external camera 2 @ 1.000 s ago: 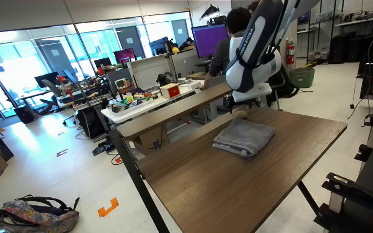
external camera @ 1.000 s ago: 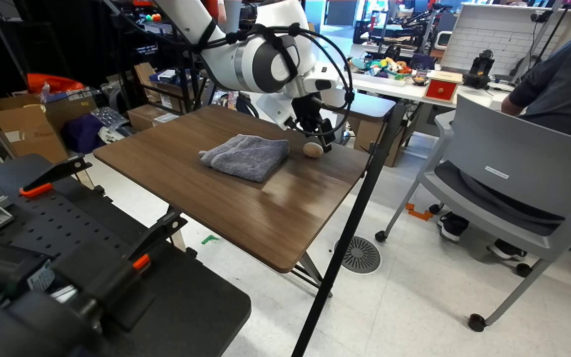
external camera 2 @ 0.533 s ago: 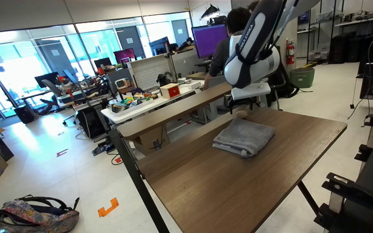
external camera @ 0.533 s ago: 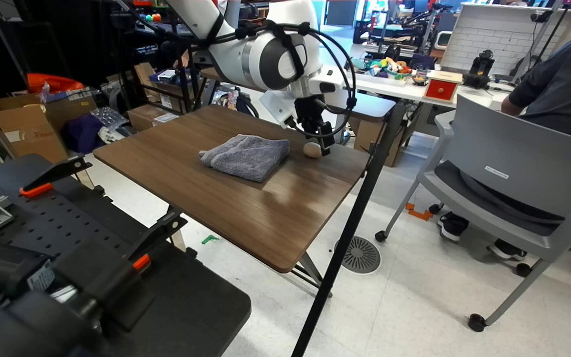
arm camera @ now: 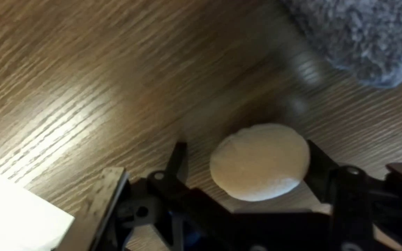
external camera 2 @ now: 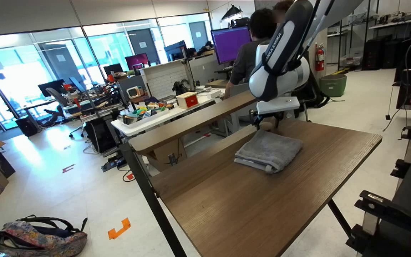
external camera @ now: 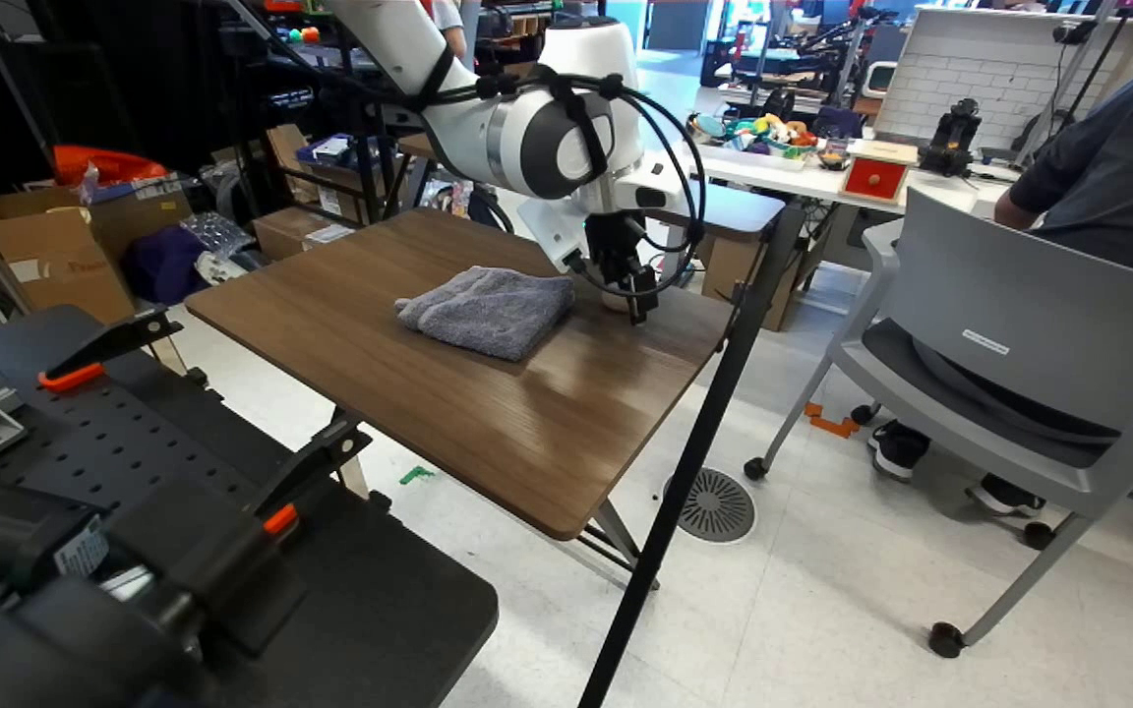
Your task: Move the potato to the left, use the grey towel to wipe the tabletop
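You're straddling the pale tan, oval potato (arm camera: 260, 162) with the black, two-fingered gripper (arm camera: 246, 147) spread; the folded, fuzzy grey towel (arm camera: 365, 36) is lying at one o'clock in the wrist view.

Bluish-white light is pouring through the windows (external camera 2: 20, 67) in an exterior view, bleaching them and glaring off the floor (external camera 2: 29, 153). In the wrist view, shine is streaking the tabletop (arm camera: 54, 137), a white surface (arm camera: 14, 216) is burning out, and shadow is falling beside the potato (arm camera: 260, 162). Foreground equipment (external camera: 70, 639) is blurring in an exterior view's corner.
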Robot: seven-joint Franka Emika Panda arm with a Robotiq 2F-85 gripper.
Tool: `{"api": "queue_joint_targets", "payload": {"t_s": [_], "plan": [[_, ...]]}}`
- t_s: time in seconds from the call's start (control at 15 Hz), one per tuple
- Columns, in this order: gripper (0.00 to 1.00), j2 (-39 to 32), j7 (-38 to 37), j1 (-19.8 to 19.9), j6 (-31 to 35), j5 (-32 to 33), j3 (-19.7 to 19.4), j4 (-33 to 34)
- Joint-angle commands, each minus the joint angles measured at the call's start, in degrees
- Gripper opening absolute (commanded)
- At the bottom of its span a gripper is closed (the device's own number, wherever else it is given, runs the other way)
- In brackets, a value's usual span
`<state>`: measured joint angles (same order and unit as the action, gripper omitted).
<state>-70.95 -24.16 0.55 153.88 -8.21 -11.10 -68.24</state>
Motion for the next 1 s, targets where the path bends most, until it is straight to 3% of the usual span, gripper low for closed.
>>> {"api": "queue_joint_targets", "payload": {"t_s": [0.0, 0.4, 0.67, 0.93], "plan": [[0.49, -0.83, 1.12, 1.61, -2.29, -0.41, 2.35, 3.1], [0.04, 2.78, 4.88, 3.46, -4.05, -1.4, 7.16, 1.04], [0.04, 12.21, 14.55, 7.19, -1.72, -2.94, 16.98, -9.26], [0.04, 19.04, 22.18, 8.66, -1.03, -7.84, 24.35, -16.78]]}}
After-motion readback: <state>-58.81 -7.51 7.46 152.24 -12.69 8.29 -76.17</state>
